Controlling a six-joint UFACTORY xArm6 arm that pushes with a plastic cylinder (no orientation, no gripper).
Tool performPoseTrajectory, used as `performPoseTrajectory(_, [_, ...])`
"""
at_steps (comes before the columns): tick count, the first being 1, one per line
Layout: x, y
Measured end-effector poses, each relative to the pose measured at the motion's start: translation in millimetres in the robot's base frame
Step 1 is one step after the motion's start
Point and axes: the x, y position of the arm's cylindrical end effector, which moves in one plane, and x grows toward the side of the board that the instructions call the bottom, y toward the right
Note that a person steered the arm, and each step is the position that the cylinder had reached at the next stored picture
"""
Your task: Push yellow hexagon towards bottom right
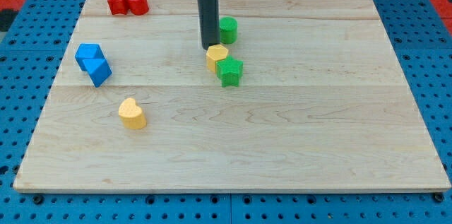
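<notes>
The yellow hexagon [217, 57] lies near the middle of the wooden board [282, 146], a little toward the view's top. A green star block [229, 72] touches it at its lower right. My tip [210, 47] stands just above and slightly left of the yellow hexagon, at its upper edge. A green cylinder [227, 30] sits just to the right of the rod.
A yellow heart-shaped block [132, 114] lies at lower left. Two blue blocks [93, 63] sit together at the left. Two red blocks [127, 2] sit at the top left corner. Blue pegboard surrounds the board.
</notes>
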Motion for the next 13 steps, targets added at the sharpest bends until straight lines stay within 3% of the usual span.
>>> performPoseTrajectory(2, [6,-27])
performPoseTrajectory(3, [36,-5])
performPoseTrajectory(4, [40,16])
performPoseTrajectory(5, [72,0])
performPoseTrajectory(7, [52,106])
performPoseTrajectory(9, [33,161])
performPoseTrajectory(11, [55,203])
performPoseTrajectory(12, [31,210])
performPoseTrajectory(13, [62,235])
